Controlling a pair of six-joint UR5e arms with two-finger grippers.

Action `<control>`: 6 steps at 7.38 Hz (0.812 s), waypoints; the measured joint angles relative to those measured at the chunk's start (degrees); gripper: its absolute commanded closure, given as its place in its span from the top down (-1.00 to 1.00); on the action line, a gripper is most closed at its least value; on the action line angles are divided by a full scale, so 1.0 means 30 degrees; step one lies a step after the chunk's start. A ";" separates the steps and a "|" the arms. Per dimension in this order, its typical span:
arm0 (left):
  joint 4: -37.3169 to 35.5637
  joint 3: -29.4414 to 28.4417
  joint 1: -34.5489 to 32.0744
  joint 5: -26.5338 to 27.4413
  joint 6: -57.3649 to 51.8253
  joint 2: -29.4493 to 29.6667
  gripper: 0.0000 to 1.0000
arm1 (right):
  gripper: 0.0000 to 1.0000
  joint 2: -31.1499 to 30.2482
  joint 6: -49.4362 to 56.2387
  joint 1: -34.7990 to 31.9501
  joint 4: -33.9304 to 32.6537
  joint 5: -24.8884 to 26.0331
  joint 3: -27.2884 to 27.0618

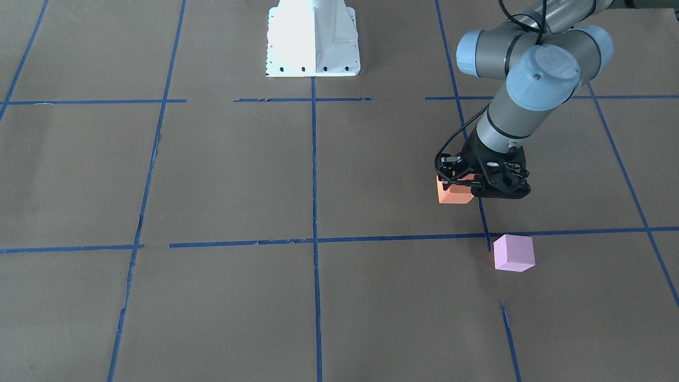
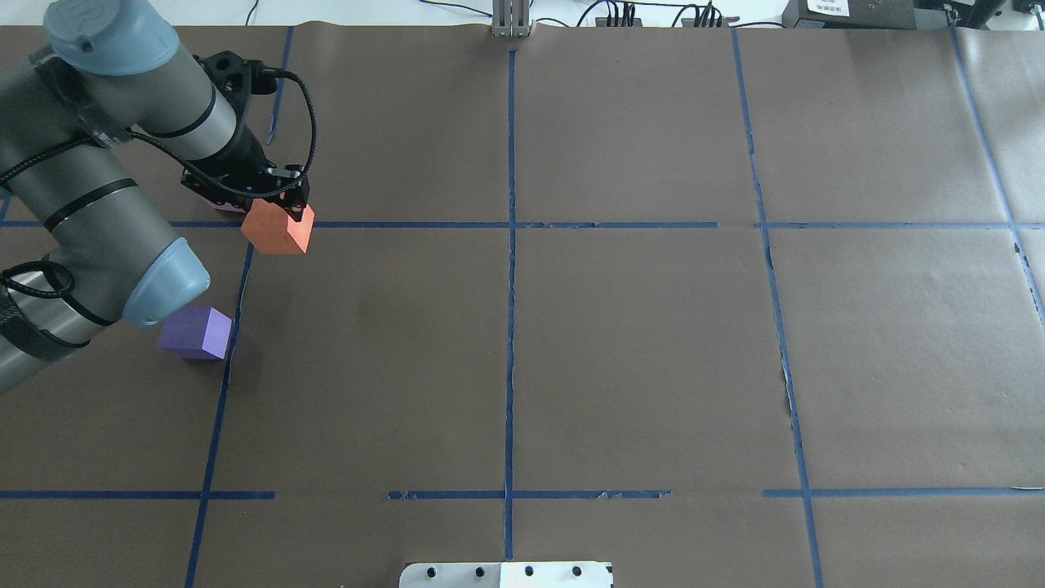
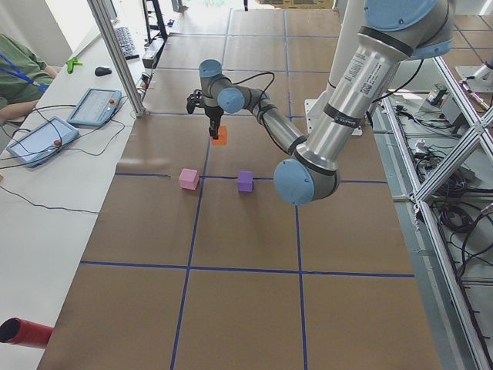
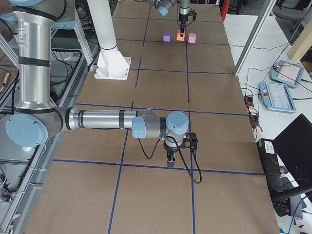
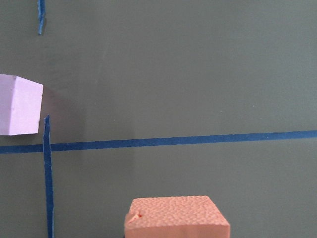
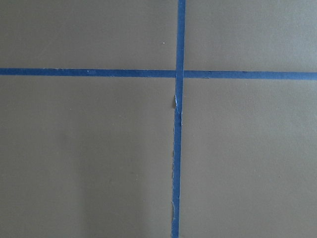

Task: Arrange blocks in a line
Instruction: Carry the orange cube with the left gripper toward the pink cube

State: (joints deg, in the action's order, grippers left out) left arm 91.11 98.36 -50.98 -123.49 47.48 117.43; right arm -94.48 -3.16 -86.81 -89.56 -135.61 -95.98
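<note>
- Your left claw (image 2: 277, 212) is closed on the orange block (image 2: 277, 233), gripping its upper part. The wrist view shows the block's top face right at the bottom edge.
- The orange block looks to hang well clear of the table (image 2: 653, 343) and sits slightly skewed in the overhead view. I can't be sure of the exact gap beneath it.
- The pink block (image 1: 513, 253) is next out, on the side away from the robot and just past a tape crossing (image 1: 488, 236). It is near the orange one but not touching it.
- The purple block (image 2: 196, 332) rests closer to the robot, beside your left arm's elbow in the overhead view and well apart from the pink one.
- In the left side view, pink and purple lie roughly along one tape line with a space between them. Orange sits off that line.
- I judge you are mid-carry, bringing orange into a row with the other two.
- The next move calls for taking orange over the space between pink and purple and squaring its faces to theirs. Lower it until it rests flat, and only then open the claw. Keep the fingers from nudging either neighbour.
- Your right claw (image 4: 171, 158) hangs well above another tape crossing, far from the blocks. It shows only in a side view, so I cannot tell whether it is wide or narrow.
</note>
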 measured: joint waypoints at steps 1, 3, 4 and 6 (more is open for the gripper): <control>0.0744 -0.0188 -0.0301 -0.0204 -0.0321 -0.0790 -1.00 | 1.00 -0.0001 0.0000 0.0001 0.0000 0.0000 0.0000; 0.2081 -0.0971 -0.0596 -0.0283 -0.0792 -0.1667 -1.00 | 1.00 0.0000 0.0000 0.0004 -0.0012 0.0000 0.0000; 0.2489 -0.1323 -0.0643 -0.0290 -0.0881 -0.1902 -1.00 | 1.00 0.0000 0.0000 0.0010 -0.0008 -0.0001 0.0000; 0.3160 -0.1856 -0.0666 -0.0287 -0.0907 -0.2361 -1.00 | 1.00 -0.0001 0.0001 0.0013 -0.0001 -0.0001 0.0000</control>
State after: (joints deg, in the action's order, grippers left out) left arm 100.59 92.79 -52.98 -124.35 44.76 110.34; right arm -94.48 -3.16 -86.77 -89.56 -135.62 -95.98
